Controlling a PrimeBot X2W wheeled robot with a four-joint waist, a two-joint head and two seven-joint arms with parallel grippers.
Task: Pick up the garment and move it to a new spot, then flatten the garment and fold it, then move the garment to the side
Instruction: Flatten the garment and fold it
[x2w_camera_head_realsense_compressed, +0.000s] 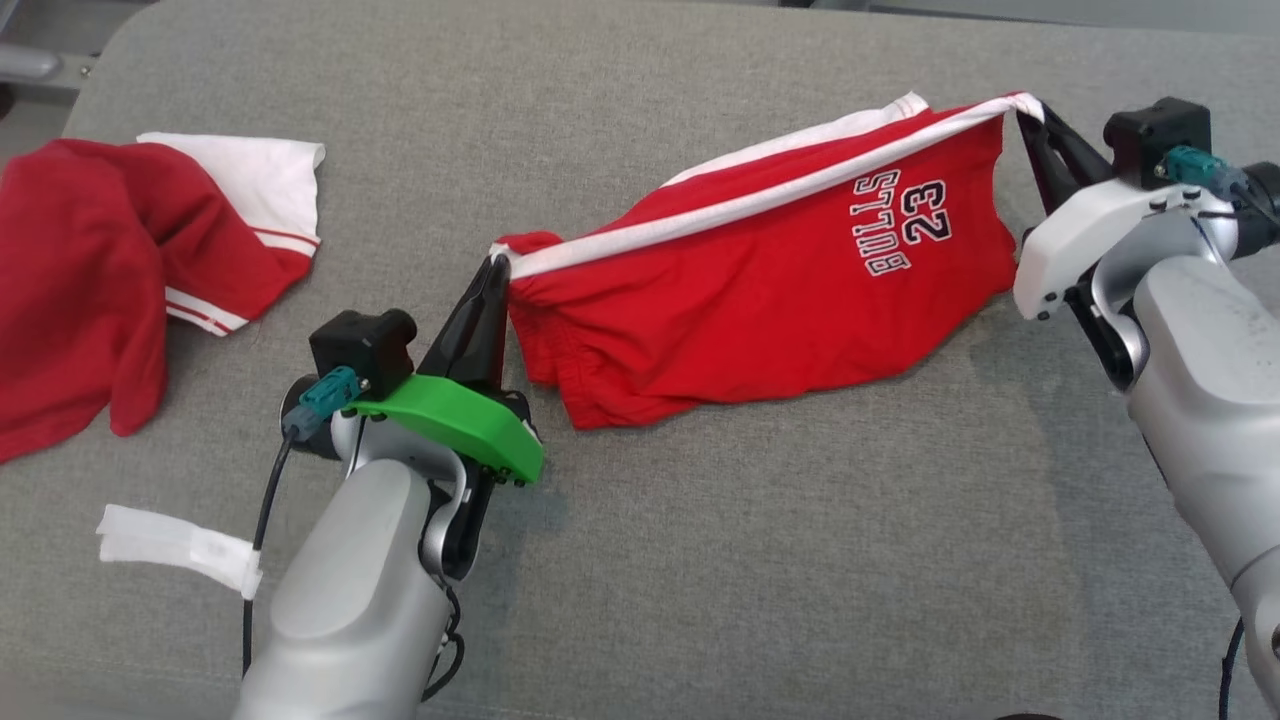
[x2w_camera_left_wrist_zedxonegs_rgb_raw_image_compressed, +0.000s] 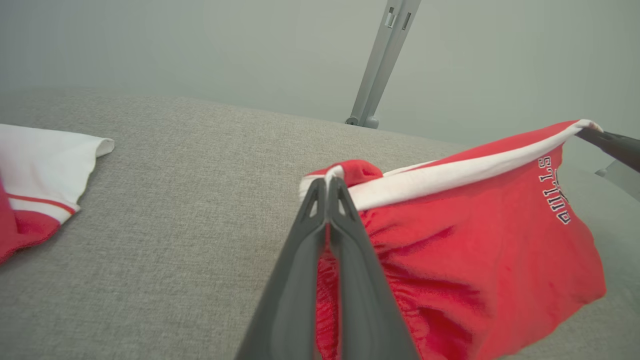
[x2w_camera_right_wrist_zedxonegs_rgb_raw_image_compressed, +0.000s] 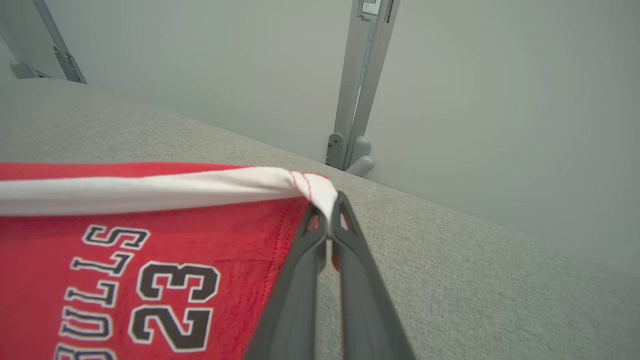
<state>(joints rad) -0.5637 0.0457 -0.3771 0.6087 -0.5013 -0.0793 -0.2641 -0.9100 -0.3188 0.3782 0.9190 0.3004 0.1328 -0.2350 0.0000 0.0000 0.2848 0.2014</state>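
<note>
The garment (x2w_camera_head_realsense_compressed: 760, 290) hangs stretched between the two arms over the middle and right of the bench (x2w_camera_head_realsense_compressed: 700, 560); it is soft red knit, gathered into fine puckers at its left end and smoother toward the right; a white band (x2w_camera_head_realsense_compressed: 720, 205) runs taut along its upper edge, twisted into a cord at the right corner; black lettering (x2w_camera_head_realsense_compressed: 905, 225) with white outlines, reading BULLS 23, shows sideways in the head view; the lower body sags in loose folds, and whether it touches the bench cannot be told.

The left end effector (x2w_camera_head_realsense_compressed: 497, 262) has its long dark fingers pressed together on the bunched left corner of the garment; a glossy green cover (x2w_camera_head_realsense_compressed: 460, 420) sits at its base; the right end effector (x2w_camera_head_realsense_compressed: 1025, 110), on a white housing, is clamped on the twisted right corner.

The bench is covered in grey woven cloth with a fine grain and a rounded far corner; a second garment (x2w_camera_head_realsense_compressed: 90, 260), red with a white sleeve and red stripes, lies crumpled at its left, well apart; a white crinkled strip (x2w_camera_head_realsense_compressed: 175, 545) lies near the front left; a grey metal post (x2w_camera_right_wrist_zedxonegs_rgb_raw_image_compressed: 357, 85) stands behind.
</note>
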